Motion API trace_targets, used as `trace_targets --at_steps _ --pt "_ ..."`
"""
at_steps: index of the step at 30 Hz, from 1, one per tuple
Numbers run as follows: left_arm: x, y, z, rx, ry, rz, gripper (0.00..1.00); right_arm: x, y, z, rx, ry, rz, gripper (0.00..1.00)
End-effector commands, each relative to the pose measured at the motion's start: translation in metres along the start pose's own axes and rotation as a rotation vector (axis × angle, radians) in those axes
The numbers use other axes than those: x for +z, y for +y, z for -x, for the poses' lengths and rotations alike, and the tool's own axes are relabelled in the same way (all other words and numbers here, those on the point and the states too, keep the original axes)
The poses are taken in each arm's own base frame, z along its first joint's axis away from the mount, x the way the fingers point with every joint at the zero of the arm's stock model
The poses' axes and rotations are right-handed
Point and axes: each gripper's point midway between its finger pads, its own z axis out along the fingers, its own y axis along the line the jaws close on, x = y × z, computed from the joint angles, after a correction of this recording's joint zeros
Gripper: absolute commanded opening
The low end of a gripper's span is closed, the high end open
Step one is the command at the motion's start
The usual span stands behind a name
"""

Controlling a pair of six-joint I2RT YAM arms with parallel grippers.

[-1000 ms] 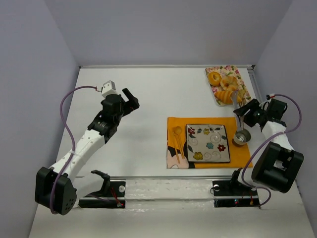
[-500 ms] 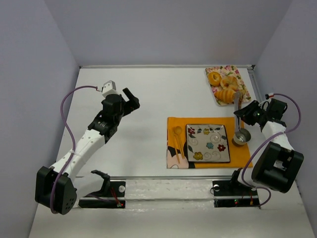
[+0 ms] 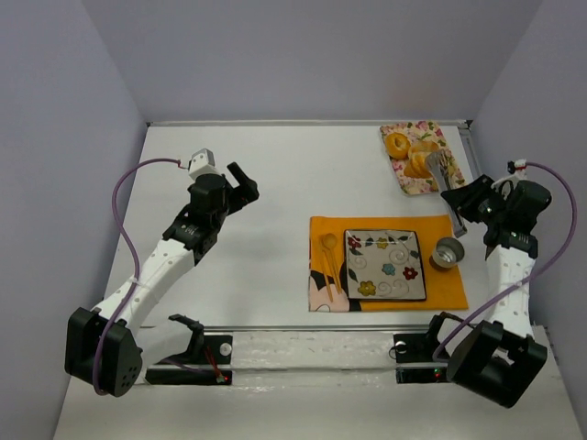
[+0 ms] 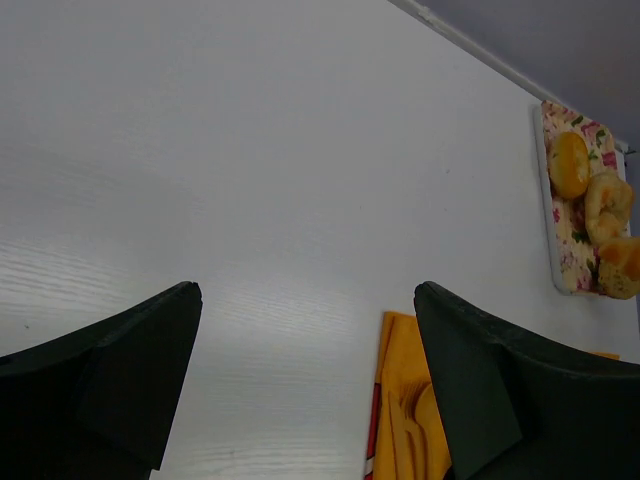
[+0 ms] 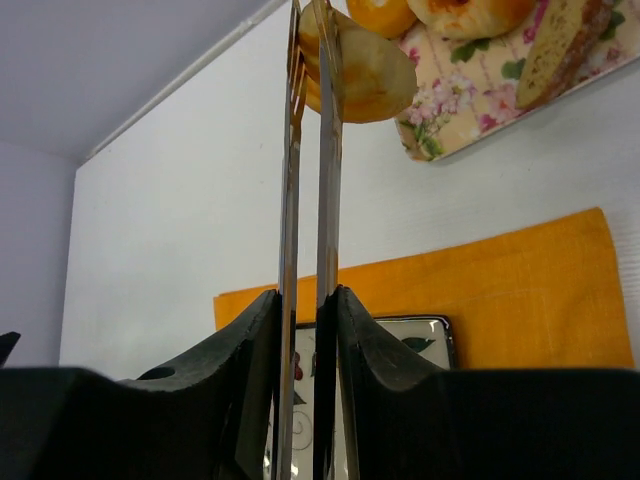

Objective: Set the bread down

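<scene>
Top: right fingers (image 3: 468,203) clamped on tongs (image 3: 446,172), tips gripping the croissant (image 3: 419,165), lifted off the tray (image 3: 411,131). Plate (image 3: 385,266) carries no bread.
Left wrist: left fingers (image 4: 470,370) wide apart, nothing held.
Right wrist: tong tips gripping croissant. Slice (image 5: 565,45) on tray.
Judgement: neither piece placed yet.

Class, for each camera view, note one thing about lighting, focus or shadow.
Top external: soft, even light, with barely any shadow beneath the left gripper. Left wrist: its dark fingers look soft-edged; the table carries a pale sheen. Right wrist: the right gripper is near-black and blurred, the tongs and croissant clearer.
</scene>
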Motion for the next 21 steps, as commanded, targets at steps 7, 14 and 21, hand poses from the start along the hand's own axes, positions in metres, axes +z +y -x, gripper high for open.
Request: trace_targets --at_steps 7,14,21 --pt "-0.003 -0.009 0.014 -0.01 -0.048 -0.041 0.99 -0.025 0.046 0.028 -0.08 -0.063 0.105 0.07" --pt "-0.006 -0.011 0.017 -0.013 -0.056 -0.05 0.99 -0.059 0.092 0.001 -0.059 0.047 0.231 0.07" --pt "-0.004 -0.011 0.014 -0.012 -0.046 -0.053 0.99 -0.108 0.136 -0.038 0.012 0.142 0.348 0.07"
